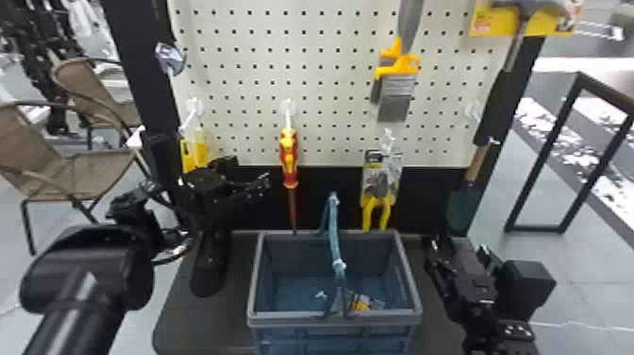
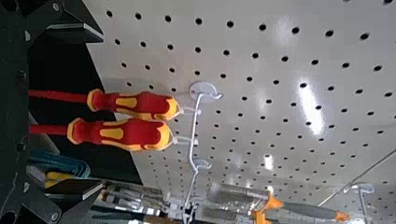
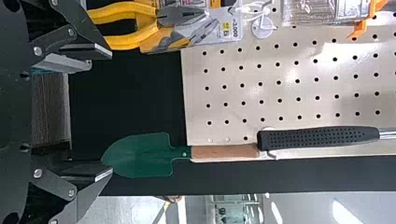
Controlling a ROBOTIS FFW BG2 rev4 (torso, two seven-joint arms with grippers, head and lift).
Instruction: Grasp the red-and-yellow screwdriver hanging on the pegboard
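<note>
The screwdriver (image 1: 289,160) hangs on the pegboard (image 1: 330,71) at the centre of the head view, its long axis vertical. The red-and-yellow handle is up at a clear hook (image 1: 287,107), and the red shaft points straight down. Its tip is near the back rim of the blue crate (image 1: 292,317) on the tabletop (image 1: 203,325). Left of it in the frame, near but apart, the left tool (image 1: 250,173) stands wide open. The right tool (image 3: 100,109), at lower right, is only part open.
</note>
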